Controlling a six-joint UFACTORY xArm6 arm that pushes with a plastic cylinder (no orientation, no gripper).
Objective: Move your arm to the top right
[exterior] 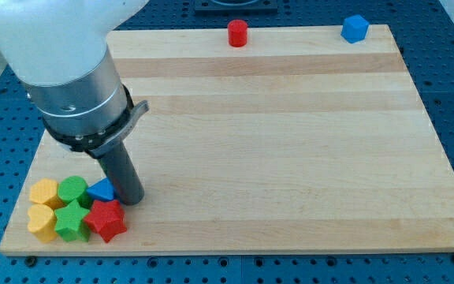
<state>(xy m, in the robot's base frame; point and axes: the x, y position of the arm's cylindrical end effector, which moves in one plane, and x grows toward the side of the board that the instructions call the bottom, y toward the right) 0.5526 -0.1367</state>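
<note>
White upper arm casing [46,31], grey metal collar with dark ring [81,99], straight dark rod [120,170]

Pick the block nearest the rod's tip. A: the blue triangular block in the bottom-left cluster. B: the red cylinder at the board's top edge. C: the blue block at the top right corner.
A: my tip rests right beside the blue triangular block in the cluster at the wooden board's bottom left.

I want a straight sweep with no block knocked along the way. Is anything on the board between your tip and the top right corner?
Nothing visible blocks it. My tip sits by the block cluster at the view's bottom left. The diagonal is bare wood; only the blue block sits at the top right corner, and the red cylinder lies left of the line.
</note>
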